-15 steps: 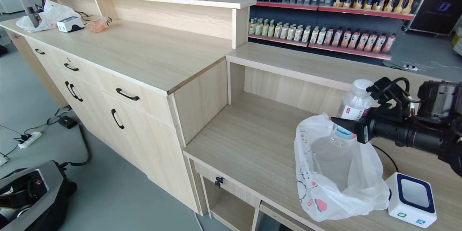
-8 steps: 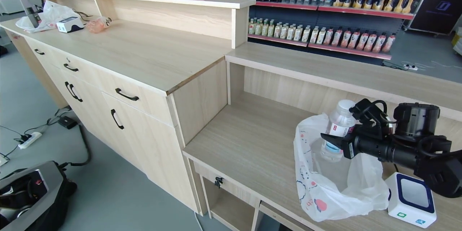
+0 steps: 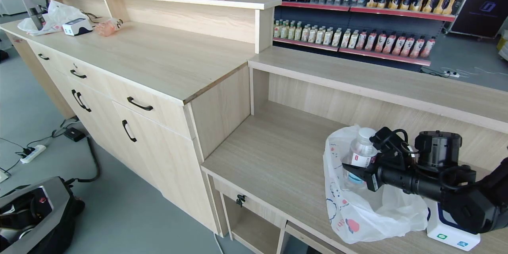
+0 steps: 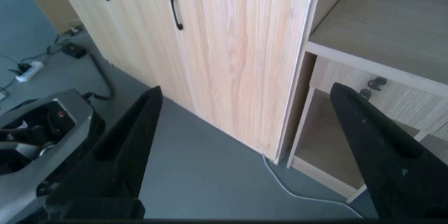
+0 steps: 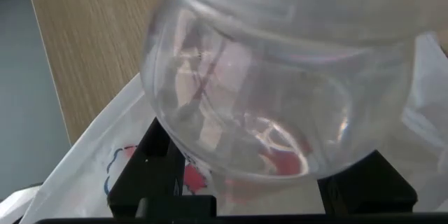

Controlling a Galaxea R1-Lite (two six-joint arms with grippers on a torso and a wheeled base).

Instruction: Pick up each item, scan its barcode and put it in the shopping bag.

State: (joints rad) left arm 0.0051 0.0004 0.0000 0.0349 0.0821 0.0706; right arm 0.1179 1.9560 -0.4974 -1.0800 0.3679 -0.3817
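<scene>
Letting go looks smartest only once the water bottle (image 3: 360,149), clamped cap-up in the fingers (image 3: 354,170) of the right gripper (image 3: 363,159) and half inside the shopping bag (image 3: 357,216) on the tabletop (image 3: 278,154), sits low enough not to tip.

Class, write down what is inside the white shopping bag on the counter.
A clear bottle, held upright in the right gripper, is partly inside the shopping bag. The bag's folds cover its bottom, so other contents cannot be seen.
</scene>
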